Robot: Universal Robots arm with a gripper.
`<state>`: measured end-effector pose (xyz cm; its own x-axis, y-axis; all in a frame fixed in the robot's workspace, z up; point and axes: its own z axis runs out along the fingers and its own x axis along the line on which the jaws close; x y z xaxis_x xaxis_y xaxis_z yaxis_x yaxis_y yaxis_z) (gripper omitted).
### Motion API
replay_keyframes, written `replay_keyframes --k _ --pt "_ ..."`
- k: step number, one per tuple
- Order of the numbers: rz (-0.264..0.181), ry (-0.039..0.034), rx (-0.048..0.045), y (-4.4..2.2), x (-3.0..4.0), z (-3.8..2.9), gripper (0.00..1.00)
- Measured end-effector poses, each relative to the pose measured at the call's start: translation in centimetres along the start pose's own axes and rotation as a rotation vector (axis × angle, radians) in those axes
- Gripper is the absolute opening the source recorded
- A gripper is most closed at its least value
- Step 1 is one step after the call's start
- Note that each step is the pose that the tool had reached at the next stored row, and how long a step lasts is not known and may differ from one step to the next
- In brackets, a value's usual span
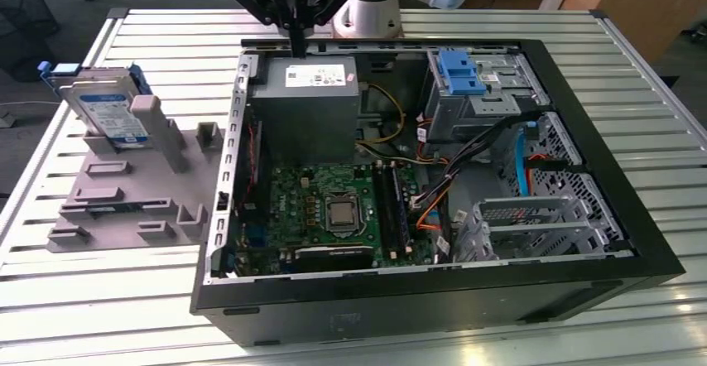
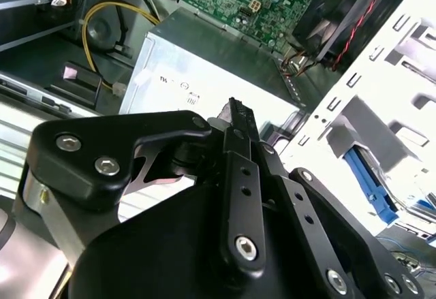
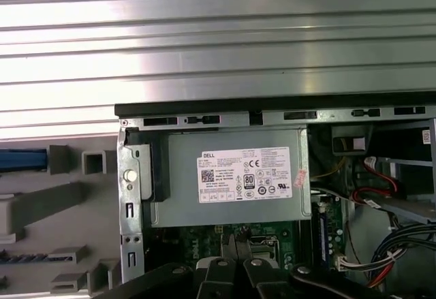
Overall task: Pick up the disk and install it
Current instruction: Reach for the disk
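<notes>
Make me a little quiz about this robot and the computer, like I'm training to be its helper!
1. True or false: the gripper is holding the disk.
2. Pick one. Where is the disk?
A) standing in the grey holder, outside the computer case, on the exterior view's left
B) lying inside the computer case
C) on top of the big grey metal box
3. Fill the gap: the circuit board inside the computer case is coloured ____.

Key: 1 false, the gripper hangs empty over the back of the computer case; 2 A; 3 green.
</notes>
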<state>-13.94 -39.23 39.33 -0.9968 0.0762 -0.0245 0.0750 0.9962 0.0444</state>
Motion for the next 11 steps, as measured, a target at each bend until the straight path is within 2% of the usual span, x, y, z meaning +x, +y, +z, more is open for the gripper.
replay_keyframes --k 3,11 --pt "0.0 0.0 0.0001 0.24 0.16 0.0 0.11" --pt "0.0 0.0001 0.0 0.25 1.05 -0.02 0.11"
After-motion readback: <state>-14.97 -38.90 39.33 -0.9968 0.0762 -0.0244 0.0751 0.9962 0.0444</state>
